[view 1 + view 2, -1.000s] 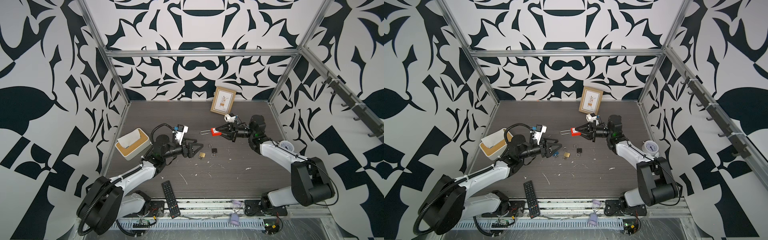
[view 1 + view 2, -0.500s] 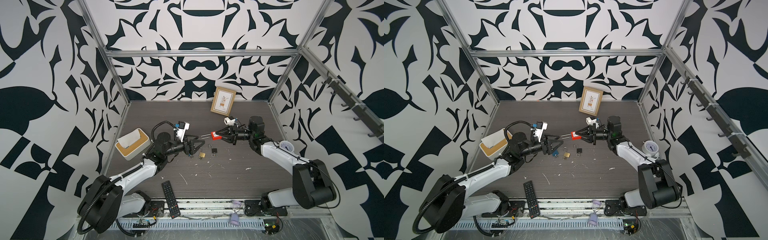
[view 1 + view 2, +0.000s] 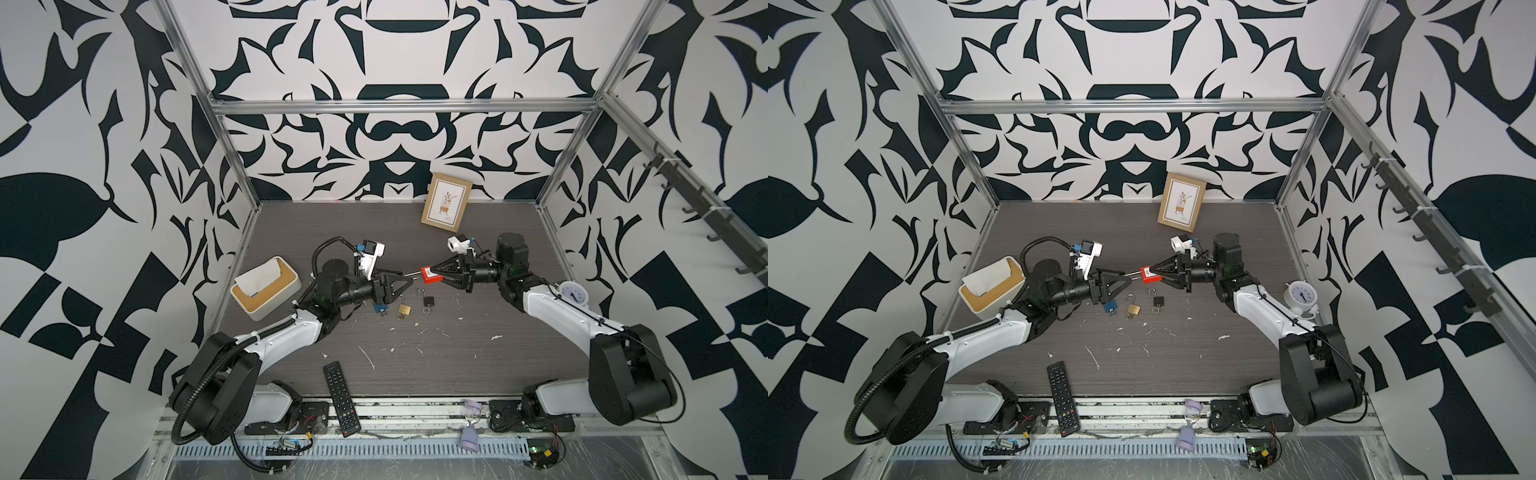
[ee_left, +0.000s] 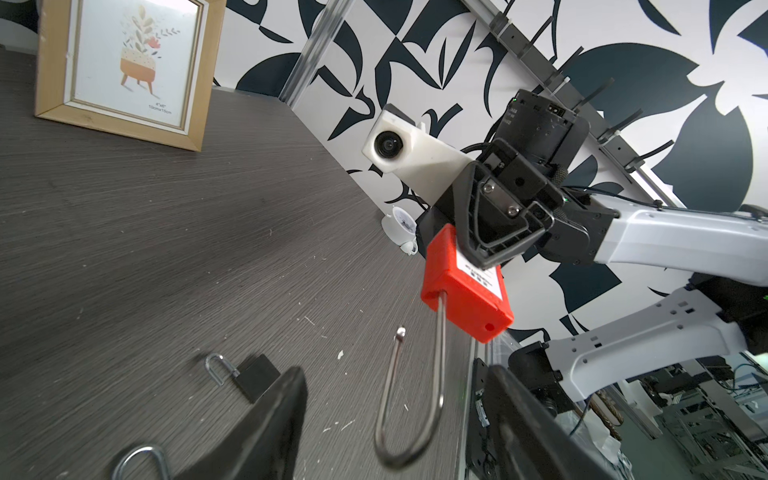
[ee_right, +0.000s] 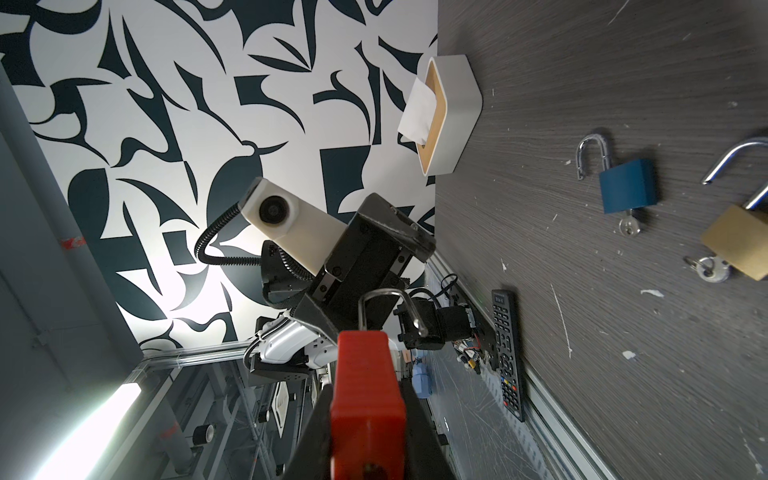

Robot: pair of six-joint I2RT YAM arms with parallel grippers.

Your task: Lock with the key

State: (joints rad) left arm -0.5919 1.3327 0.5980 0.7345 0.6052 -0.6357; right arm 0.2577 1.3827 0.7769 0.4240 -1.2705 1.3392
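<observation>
One red padlock [image 4: 461, 299] clamped in my right hand [image 3: 435, 276], its label [image 4: 476, 272] unreadable, my left hand [image 4: 395, 370] parted around the shackle [image 4: 439, 365], picture frame [image 4: 124, 70] on tabletop [image 4: 166, 249] marked 10cmx15cm.

left gripper [image 3: 409, 279] level, jaws apart, nearly tip to tip with right gripper [image 3: 435, 275], which is clamped tight

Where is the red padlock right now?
The red padlock hangs mid-scene in both top views, clamped in the right gripper, its open shackle pointing at the left gripper, near the black padlock on the table.
</observation>
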